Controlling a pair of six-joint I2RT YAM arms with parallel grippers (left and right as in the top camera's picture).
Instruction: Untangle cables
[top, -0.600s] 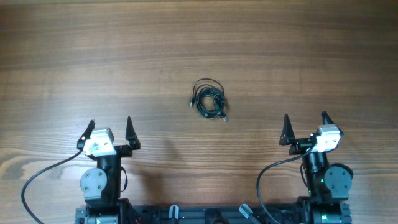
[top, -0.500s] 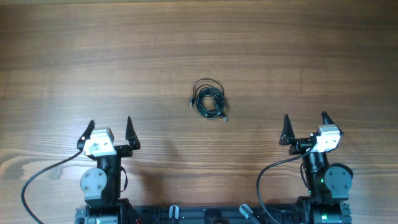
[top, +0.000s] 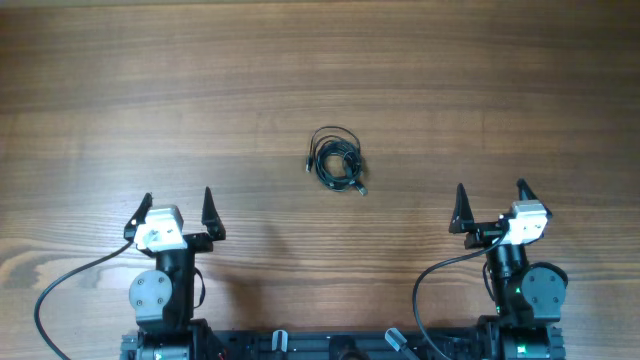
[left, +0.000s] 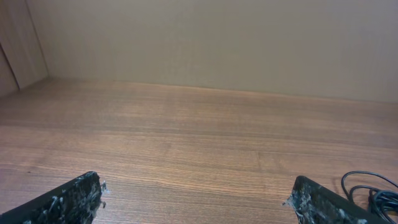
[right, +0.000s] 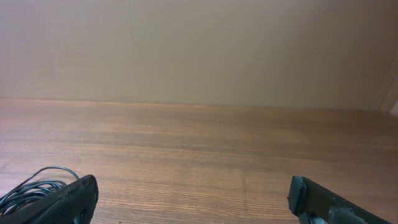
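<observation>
A small tangled bundle of black cables (top: 336, 161) lies on the wooden table near the middle. It shows at the right edge of the left wrist view (left: 373, 194) and at the left edge of the right wrist view (right: 31, 185). My left gripper (top: 176, 207) is open and empty at the front left, well short of the bundle. My right gripper (top: 491, 202) is open and empty at the front right. Both sets of fingers are spread wide over bare wood in their wrist views, the left (left: 198, 193) and the right (right: 193, 191).
The wooden table (top: 320, 70) stretches wide around the bundle. A plain beige wall (left: 211, 37) stands behind its far edge. Each arm's own black cable (top: 60, 290) loops by its base at the front.
</observation>
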